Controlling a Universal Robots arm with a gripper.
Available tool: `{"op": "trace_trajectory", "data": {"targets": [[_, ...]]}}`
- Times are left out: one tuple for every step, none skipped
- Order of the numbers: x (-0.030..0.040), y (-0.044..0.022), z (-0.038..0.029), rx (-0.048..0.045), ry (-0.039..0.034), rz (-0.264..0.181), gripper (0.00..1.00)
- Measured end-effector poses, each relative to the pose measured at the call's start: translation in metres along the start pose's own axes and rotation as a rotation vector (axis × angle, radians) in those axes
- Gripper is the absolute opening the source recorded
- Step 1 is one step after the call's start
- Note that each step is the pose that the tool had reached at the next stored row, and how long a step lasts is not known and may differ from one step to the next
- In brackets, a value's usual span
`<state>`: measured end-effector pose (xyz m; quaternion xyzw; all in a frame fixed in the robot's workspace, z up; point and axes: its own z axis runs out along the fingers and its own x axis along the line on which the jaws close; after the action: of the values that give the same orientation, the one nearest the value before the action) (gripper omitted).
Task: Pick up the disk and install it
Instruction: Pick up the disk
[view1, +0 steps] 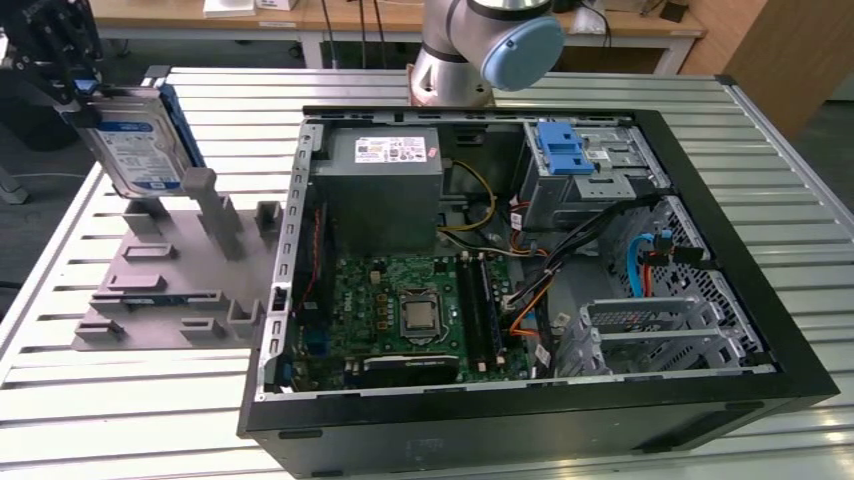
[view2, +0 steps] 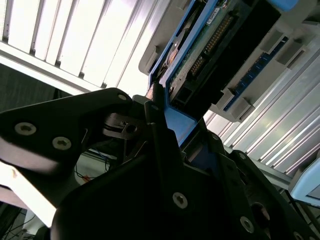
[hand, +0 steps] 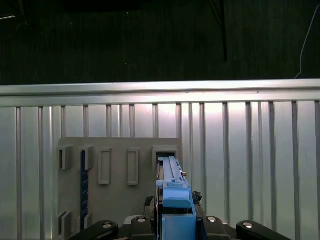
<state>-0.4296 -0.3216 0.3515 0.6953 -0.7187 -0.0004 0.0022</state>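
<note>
My gripper (view1: 80, 92) is at the far left of the exterior view, shut on the blue handle end of the disk (view1: 134, 145). The disk is silver-grey with a white-and-blue label and blue side rails. It hangs tilted, with its lower edge close over the upright posts of the grey stand (view1: 174, 270). In the first wrist view the disk (hand: 172, 187) shows edge-on over the stand (hand: 120, 150), near an open slot. The second wrist view shows the disk's circuit-board side (view2: 210, 45) and blue carrier (view2: 177, 125) between my black fingers (view2: 155, 125).
An open black computer case (view1: 787, 330) lies in the middle of the slatted metal table (view1: 134, 420), motherboard up. A grey drive bay with a blue bracket (view1: 566, 150) sits in its far corner, toward the exterior view's right. The arm's base (view1: 467, 50) stands behind the case.
</note>
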Motion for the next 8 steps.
{"op": "trace_trajectory", "data": {"targets": [[-0.0001,0.0000,-0.0002,0.0000,0.0000,0.000,0.36],[-0.0001,0.0000,-0.0005,0.0001,0.0000,0.000,0.36],[-0.0002,0.0000,-0.0007,0.0000,0.0000,0.000,0.36],[-0.0003,0.0000,-0.0010,0.0000,0.0000,0.000,0.36],[-0.0003,0.0000,-0.0012,0.0000,0.0000,0.000,0.36],[-0.0003,0.0000,-0.0015,0.0000,0.0000,0.000,0.36],[-0.0004,0.0000,-0.0017,0.0000,0.0000,0.000,0.36],[-0.0004,0.0000,-0.0020,0.0001,0.0000,0.000,0.36]]}}
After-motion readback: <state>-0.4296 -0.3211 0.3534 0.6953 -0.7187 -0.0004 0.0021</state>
